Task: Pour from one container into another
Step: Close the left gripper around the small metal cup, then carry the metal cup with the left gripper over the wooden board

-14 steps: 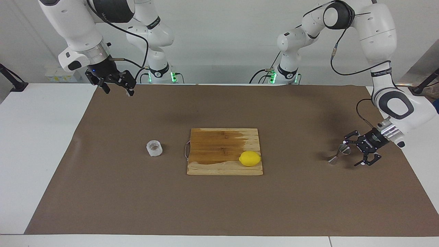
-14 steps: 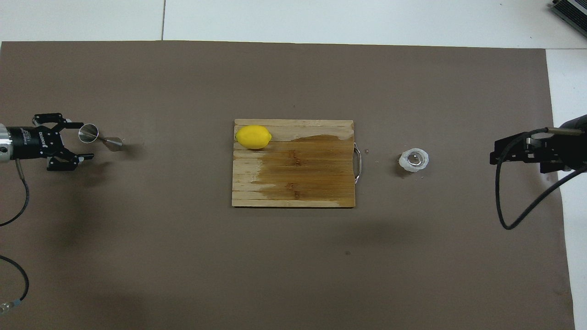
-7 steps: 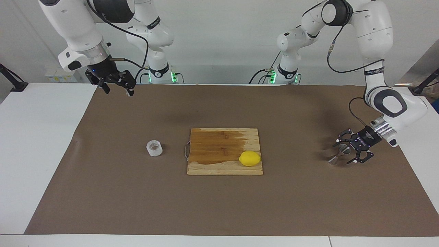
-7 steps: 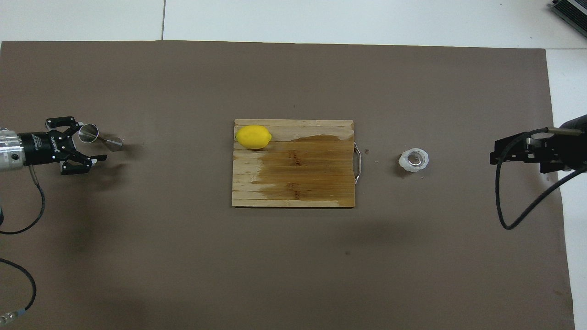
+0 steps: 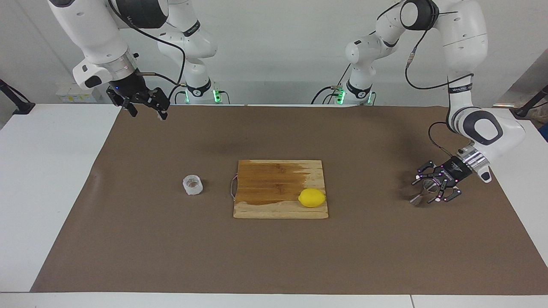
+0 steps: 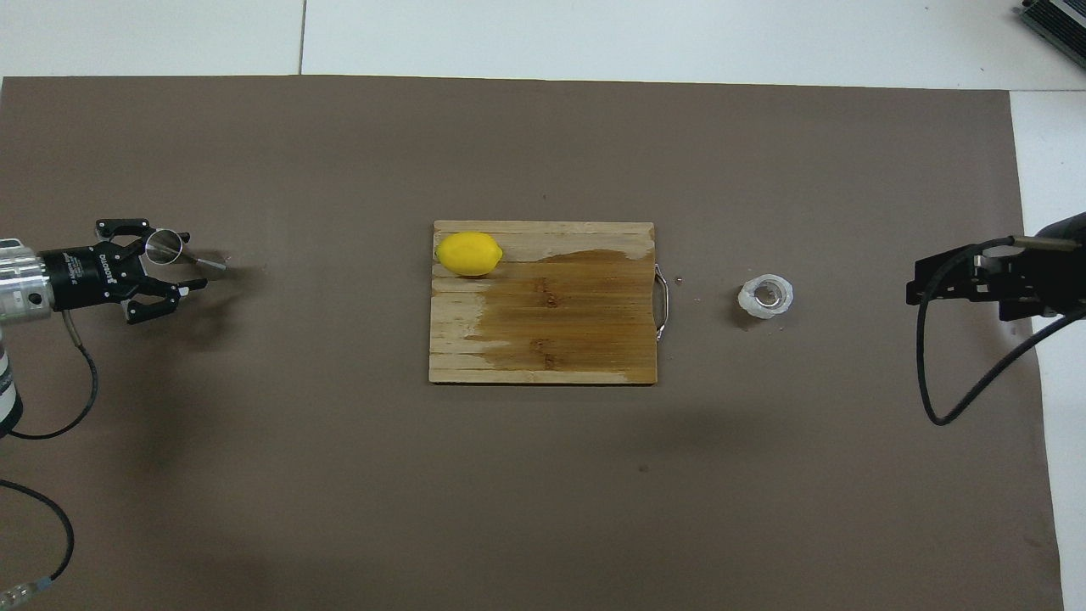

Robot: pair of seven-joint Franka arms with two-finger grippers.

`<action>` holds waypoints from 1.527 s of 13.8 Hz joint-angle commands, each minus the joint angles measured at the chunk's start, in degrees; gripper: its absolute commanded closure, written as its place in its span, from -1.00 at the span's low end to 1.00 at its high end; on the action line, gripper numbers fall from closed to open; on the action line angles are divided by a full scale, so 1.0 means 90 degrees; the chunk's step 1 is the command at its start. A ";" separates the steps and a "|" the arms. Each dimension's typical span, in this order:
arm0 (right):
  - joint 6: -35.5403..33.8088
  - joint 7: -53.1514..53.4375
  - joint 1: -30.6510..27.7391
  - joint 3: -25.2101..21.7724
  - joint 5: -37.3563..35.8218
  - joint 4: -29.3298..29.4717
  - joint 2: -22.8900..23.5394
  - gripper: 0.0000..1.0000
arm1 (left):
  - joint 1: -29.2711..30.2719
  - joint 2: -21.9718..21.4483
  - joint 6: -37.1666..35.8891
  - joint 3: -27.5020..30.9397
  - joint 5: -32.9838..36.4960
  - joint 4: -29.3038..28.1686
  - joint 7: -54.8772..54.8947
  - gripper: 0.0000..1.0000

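Grasp step: left gripper [image 5: 433,189] jaws half-closed around jigger [image 5: 421,191], 9 o'clock of board [image 5: 280,188], not yet clamped; right gripper [image 5: 144,106] released, waiting; next needs firm clamp.

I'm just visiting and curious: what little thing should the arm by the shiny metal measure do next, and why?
Probably finish closing. The left gripper sits low around the steel jigger, which stands on the brown mat, fingers either side and not visibly clamped. The whitish cup waits untouched; the right gripper hangs idle.
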 commanded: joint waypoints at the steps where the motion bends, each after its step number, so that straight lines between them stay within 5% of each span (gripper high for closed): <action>1: -0.0070 0.0127 -0.0096 0.0061 0.0152 0.0035 0.0015 -1.00 | -0.0025 -0.0260 -0.0055 0.0046 -0.0369 -0.0257 0.0189 1.00; 5: -0.0070 0.0127 -0.0096 0.0061 0.0152 0.0045 0.0015 -1.00 | -0.0141 -0.0571 -0.0465 -0.0022 -0.0565 -0.0227 0.0344 1.00; 12: -0.0070 0.0127 -0.0096 0.0061 0.0152 0.0035 0.0015 -1.00 | -0.1389 -0.1451 -0.0378 -0.0032 -0.0935 -0.0657 -0.0112 1.00; 21: -0.0070 0.0127 -0.0096 0.0061 0.0152 0.0045 0.0015 -1.00 | -0.3977 -0.1735 0.2000 -0.0042 -0.2750 -0.1125 -0.0825 1.00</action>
